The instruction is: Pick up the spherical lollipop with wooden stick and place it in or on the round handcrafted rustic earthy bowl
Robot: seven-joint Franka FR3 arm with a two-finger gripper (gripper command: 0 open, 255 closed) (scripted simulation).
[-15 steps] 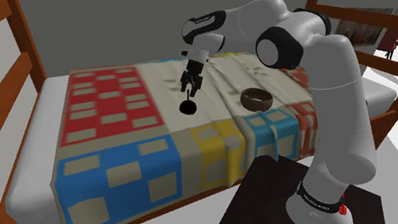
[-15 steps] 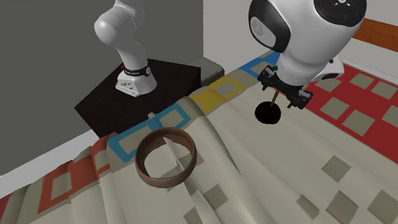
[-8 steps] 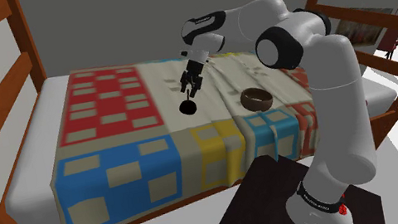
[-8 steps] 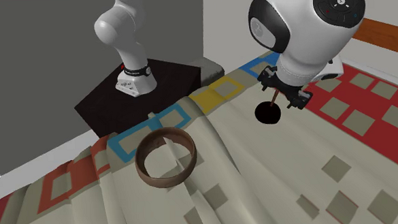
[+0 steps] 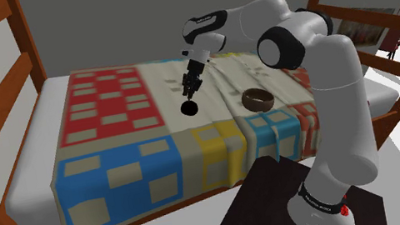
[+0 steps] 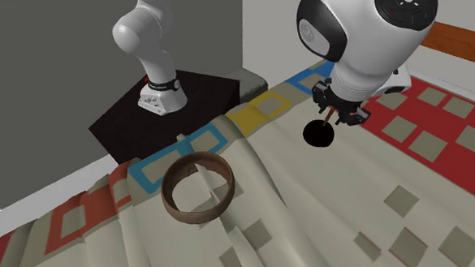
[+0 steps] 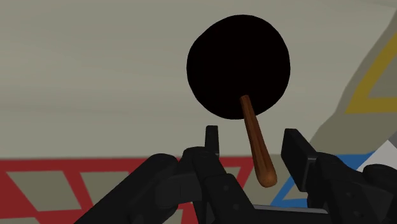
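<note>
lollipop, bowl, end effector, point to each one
lollipop (image 7: 238,67), wrist view, on its black ball
bowl (image 6: 196,216), second exterior view, on its near wall
end effector (image 7: 252,135), wrist view, midway between its fingertips

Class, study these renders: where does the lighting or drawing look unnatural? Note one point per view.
Wrist view: the lollipop head is flat black, without shading or glint. Shoulder view: no clear shadow beneath it on the quilt. Second exterior view: soft highlights on the arm; quilt pokes through the bowl.
</note>
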